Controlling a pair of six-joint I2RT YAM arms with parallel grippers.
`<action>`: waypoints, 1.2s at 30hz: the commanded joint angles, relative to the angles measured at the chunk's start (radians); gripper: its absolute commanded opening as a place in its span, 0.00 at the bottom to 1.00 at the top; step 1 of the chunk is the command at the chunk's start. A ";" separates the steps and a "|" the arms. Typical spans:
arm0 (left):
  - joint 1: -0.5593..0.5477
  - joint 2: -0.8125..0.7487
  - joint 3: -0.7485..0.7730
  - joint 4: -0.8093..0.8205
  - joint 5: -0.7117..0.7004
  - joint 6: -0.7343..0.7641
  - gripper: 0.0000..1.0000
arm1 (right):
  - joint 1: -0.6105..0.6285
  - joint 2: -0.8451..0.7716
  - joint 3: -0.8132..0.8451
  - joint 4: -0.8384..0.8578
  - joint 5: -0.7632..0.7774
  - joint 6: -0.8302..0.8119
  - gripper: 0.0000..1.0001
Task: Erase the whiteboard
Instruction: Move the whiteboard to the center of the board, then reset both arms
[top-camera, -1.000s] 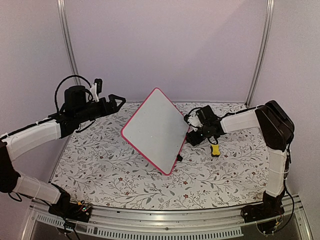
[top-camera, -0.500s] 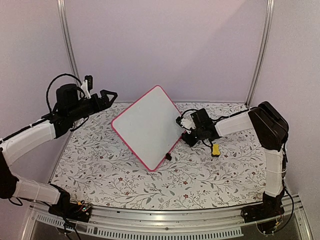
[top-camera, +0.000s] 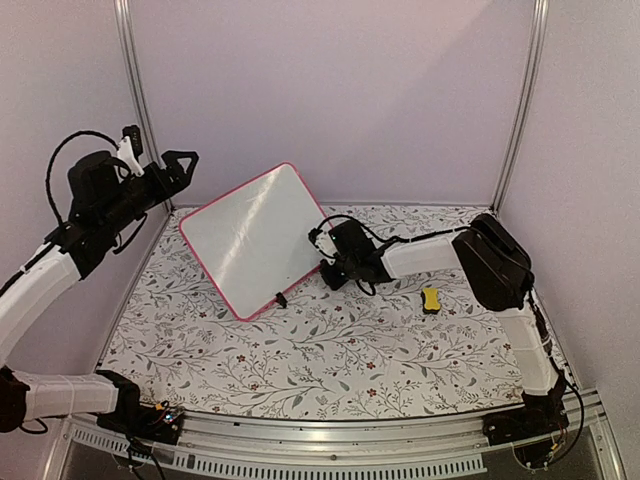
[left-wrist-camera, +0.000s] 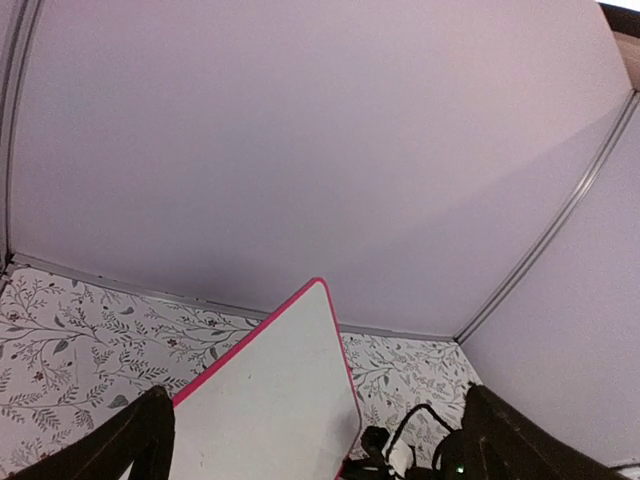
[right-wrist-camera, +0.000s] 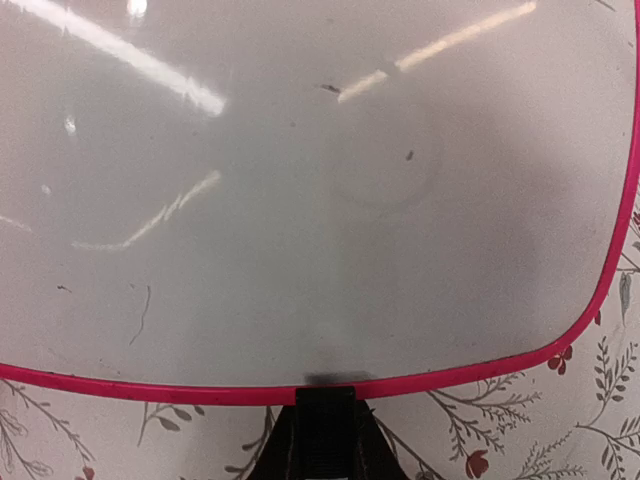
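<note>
**Whiteboard held tilted over a floral-print counter**

The whiteboard (top-camera: 252, 240) is a glossy white rectangle with a thin pink-red frame and rounded corners. It stands tilted at the rear left of the counter (top-camera: 350, 365), its face toward the overhead camera and its upper edge rising rightward. Its long axis cannot be told. A few faint dark marks show on its surface. The right gripper (top-camera: 322, 256) has its jaws closed at the board's lower edge, near its right corner. The left gripper (top-camera: 183, 163) hangs apart, its jaws wide. A small yellow block eraser (top-camera: 430, 299) lies on the counter to the right.
</note>
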 joint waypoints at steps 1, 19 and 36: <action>0.007 -0.017 0.009 -0.079 0.013 -0.022 1.00 | 0.062 0.135 0.244 -0.054 0.089 0.046 0.04; -0.073 -0.264 -0.243 -0.274 0.285 -0.036 1.00 | 0.104 0.008 0.065 -0.068 0.161 0.138 0.99; -0.728 0.110 -0.488 0.191 -0.112 0.001 1.00 | 0.132 -0.904 -0.850 0.087 -0.112 0.441 0.99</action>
